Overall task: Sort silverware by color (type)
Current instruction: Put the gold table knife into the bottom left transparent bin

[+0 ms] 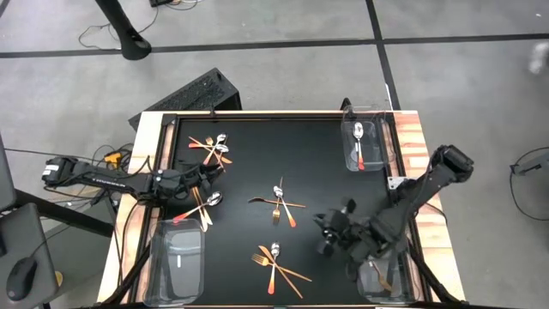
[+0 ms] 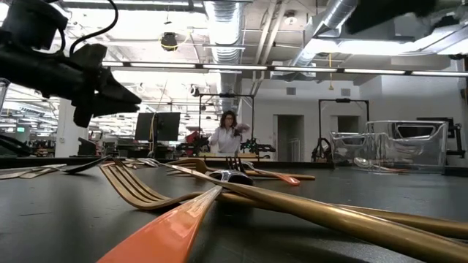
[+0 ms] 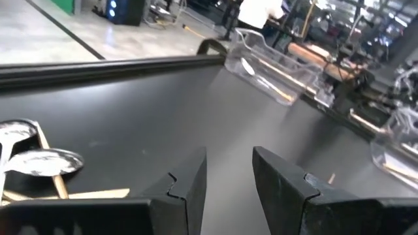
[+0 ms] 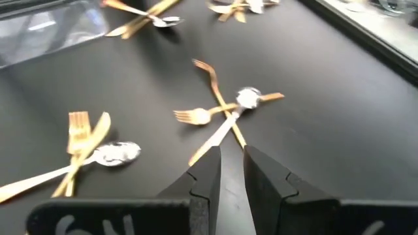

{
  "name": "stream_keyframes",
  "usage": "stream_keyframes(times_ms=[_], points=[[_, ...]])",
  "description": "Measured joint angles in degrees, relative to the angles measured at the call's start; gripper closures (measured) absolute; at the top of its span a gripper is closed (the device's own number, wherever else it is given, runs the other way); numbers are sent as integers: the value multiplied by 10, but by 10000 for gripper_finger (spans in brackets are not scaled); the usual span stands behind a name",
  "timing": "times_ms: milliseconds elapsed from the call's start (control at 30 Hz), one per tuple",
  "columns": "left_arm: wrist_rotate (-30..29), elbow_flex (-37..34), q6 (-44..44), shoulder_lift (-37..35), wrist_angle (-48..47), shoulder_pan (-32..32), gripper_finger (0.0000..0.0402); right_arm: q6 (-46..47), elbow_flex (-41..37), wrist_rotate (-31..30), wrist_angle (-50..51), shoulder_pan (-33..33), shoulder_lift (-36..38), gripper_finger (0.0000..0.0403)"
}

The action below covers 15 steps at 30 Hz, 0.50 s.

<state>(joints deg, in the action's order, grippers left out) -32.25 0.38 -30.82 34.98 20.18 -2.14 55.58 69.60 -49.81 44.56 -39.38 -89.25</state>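
A black rectangular table mat (image 1: pixel 257 163) sits inside a wooden frame (image 1: pixel 413 137). Clear plastic bins occupy three corners: far right (image 1: pixel 371 146), near left (image 1: pixel 177 262) and near right (image 1: pixel 386 287). A black box (image 1: pixel 193 94) lies beyond the far edge. A person (image 2: pixel 228 135) stands in the room behind.

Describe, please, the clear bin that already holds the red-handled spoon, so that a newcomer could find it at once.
Start from the black mat that covers the table, seen from above. Go to its far right corner, beside the wooden edge strip: there stands a clear plastic bin. Unlike the other bins, at the near corners, it holds a silver spoon with a red-orange handle.
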Motion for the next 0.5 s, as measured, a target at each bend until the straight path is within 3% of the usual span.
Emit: stream_keyframes(times_ms=[133, 300, 500], points=[[0, 0, -15, 0, -17, -24, 289, -111, 0, 69, -90, 42, 0, 316], [-1, 0, -43, 0, -67, -65, 289, -137, 0, 150, -125, 92, 0, 316], [-50, 0, -97, 0, -126, -112, 289, -193, 0, 162, -164, 140, -1, 316]])
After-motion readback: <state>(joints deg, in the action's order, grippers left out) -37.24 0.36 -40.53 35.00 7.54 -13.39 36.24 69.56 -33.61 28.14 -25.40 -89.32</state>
